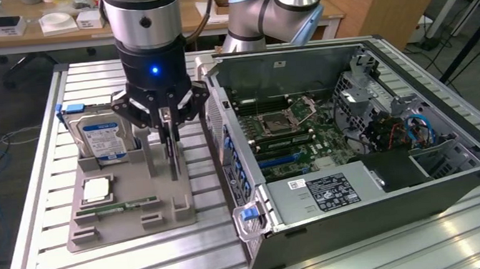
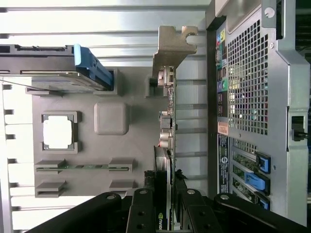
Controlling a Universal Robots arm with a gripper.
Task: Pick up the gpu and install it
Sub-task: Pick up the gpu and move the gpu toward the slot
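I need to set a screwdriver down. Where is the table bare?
The table is bare in front of the gray tray and at the exterior view's left of it. Crowded: the gap between tray and computer case, where the gripper grips the gpu.

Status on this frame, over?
Jaws of gripper closed on gpu. Card upright in gray holder tray, beside open case. Nothing blocking it.
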